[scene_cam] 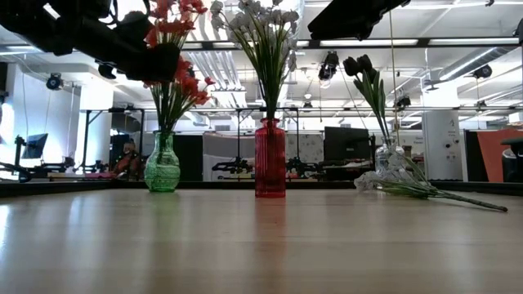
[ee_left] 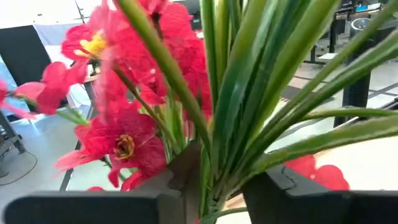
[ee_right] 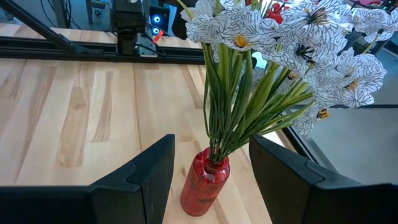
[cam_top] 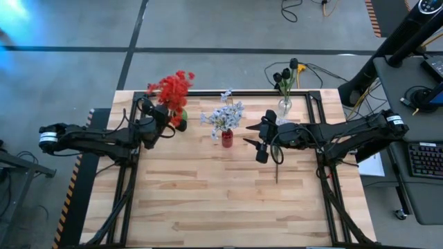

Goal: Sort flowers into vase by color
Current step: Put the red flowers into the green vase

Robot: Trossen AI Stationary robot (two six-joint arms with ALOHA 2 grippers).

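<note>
**Three vases, one stem left on the table**

Nearest the low camera, bare table (scene_cam: 261, 245) is filling the foreground; behind it the red vase (scene_cam: 270, 159) is standing as the landmark. The green vase (scene_cam: 162, 166) is sitting to one side of it, the clear vase (scene_cam: 384, 159) to the other, so each colour is getting its own vessel. Red flowers (cam_top: 173, 88) are filling the green vase, pale flowers (ee_right: 292, 31) the red vase, dark buds (cam_top: 285, 72) the clear one.

The left gripper (ee_left: 211, 186) is hovering at the red blooms, its jaws set closely about their stalks; whether it is gripping or letting go cannot be told. The right gripper (ee_right: 211, 174) is facing the red vase, jaws parted and holding nothing.

The low view is showing the loose stem (scene_cam: 445, 194) lying flat beside the clear vase. Only the high view is showing which arm is which.
</note>
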